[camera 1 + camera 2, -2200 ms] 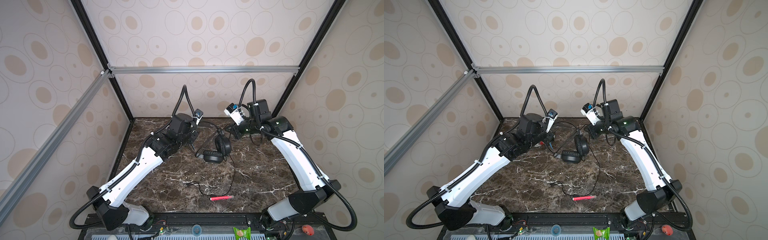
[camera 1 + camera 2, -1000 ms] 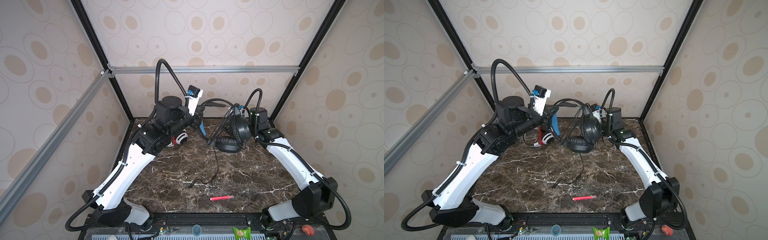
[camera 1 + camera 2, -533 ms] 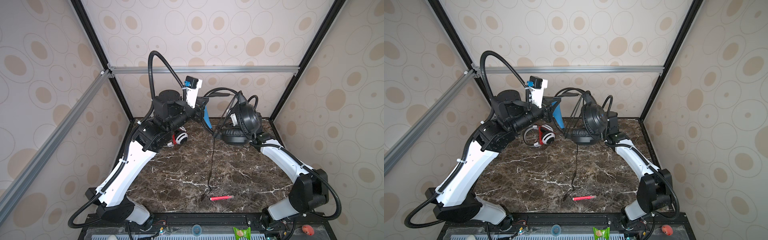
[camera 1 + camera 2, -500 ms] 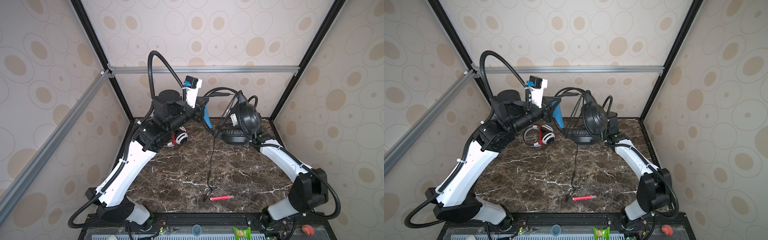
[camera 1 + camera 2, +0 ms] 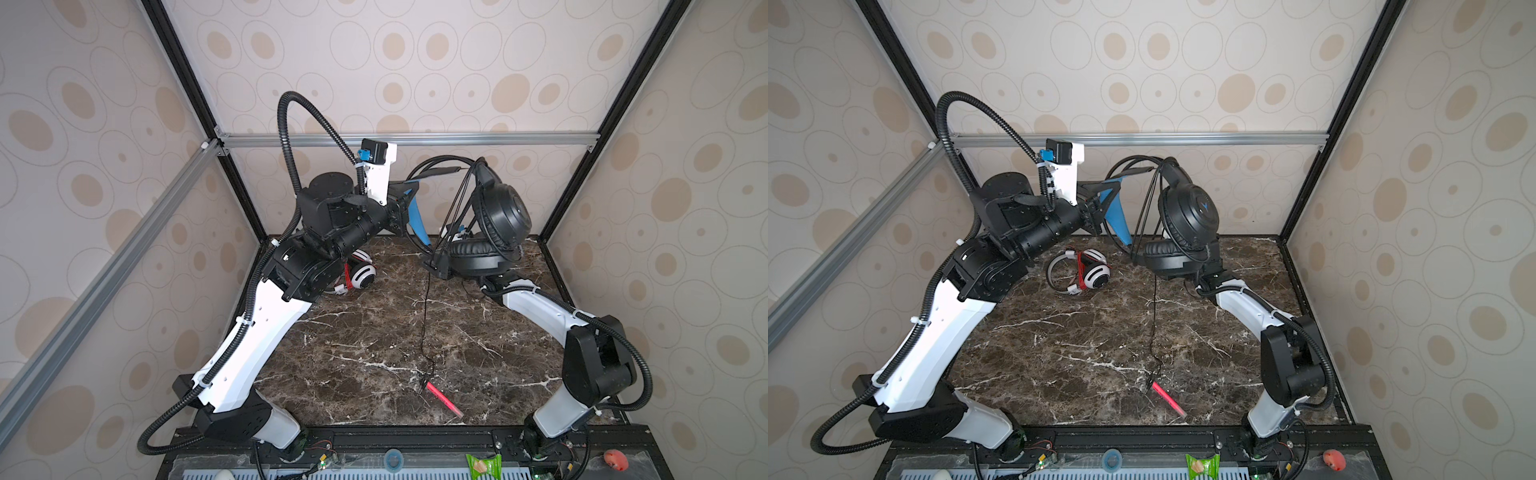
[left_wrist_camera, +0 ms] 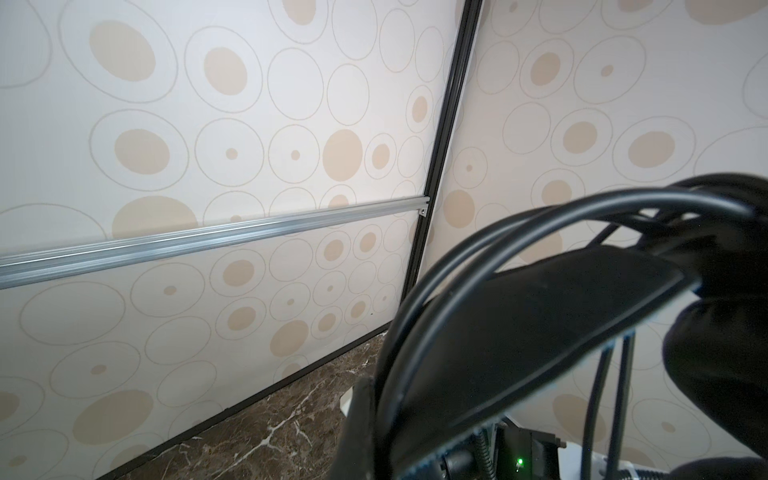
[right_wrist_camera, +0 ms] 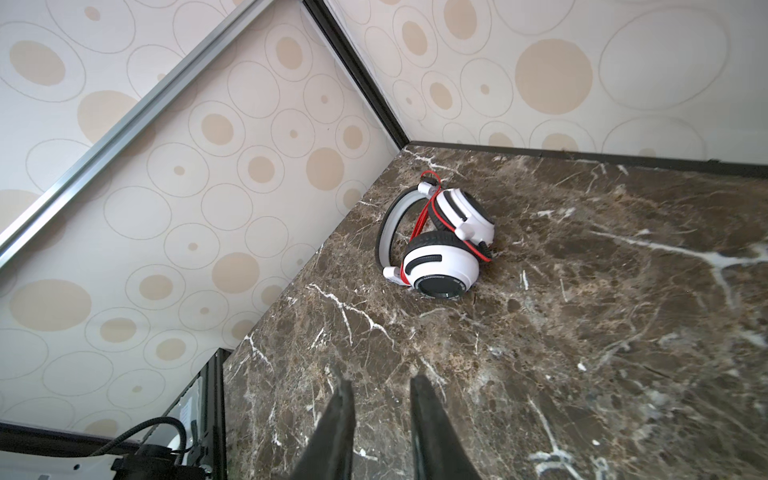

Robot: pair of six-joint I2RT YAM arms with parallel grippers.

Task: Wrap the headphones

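As I judge it, the step in hand is winding the black cord (image 5: pixel 426 324) round the black headphones (image 5: pixel 500 216); done well, the left hand (image 5: pixel 404 204) holds the set high and steady while the right hand (image 7: pixel 380 380) takes the hanging tail low and lays even, snug turns, minding the pen (image 5: pixel 444 400) beside the cord's end on the counter (image 5: pixel 353 357). The left hand is clamped on the blue-lined band (image 5: pixel 415 216); the right hand's jaws stand slightly apart, empty. In both top views the lower ear cup hides most of the right hand, so it sits close beneath the raised set; whether it touches, I cannot tell. The white headphones (image 5: pixel 1084 270) lie at the back left, red cord seemingly wound.
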